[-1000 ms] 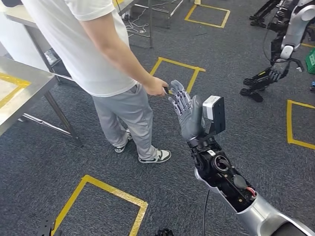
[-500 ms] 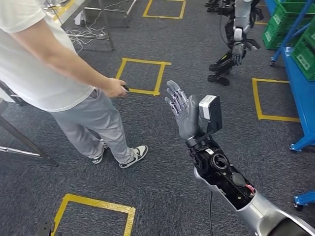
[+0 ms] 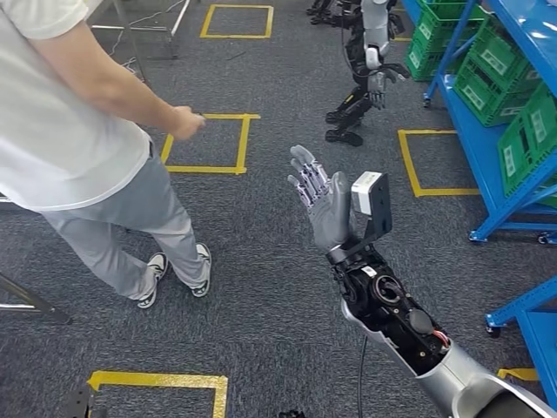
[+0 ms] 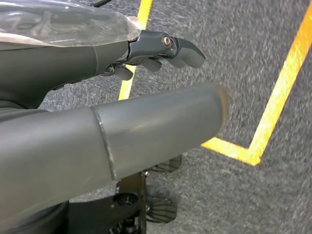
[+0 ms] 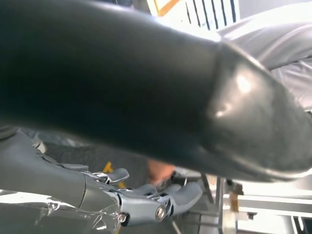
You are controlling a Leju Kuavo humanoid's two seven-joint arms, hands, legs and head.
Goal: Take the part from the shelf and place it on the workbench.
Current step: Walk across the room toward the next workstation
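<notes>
Grey carpet [image 3: 276,261], right hand [image 3: 325,205] raised, empty

The left hand [image 4: 110,112] is seen close up: a thick grey thumb [image 4: 158,122] is stretched out over the grey carpet [image 4: 228,63], with darker fingers [image 4: 165,46] extended beside it and nothing held. Yellow floor tape [image 4: 272,107] is laid on the carpet beyond the thumb's tip, bent at a corner.
</notes>
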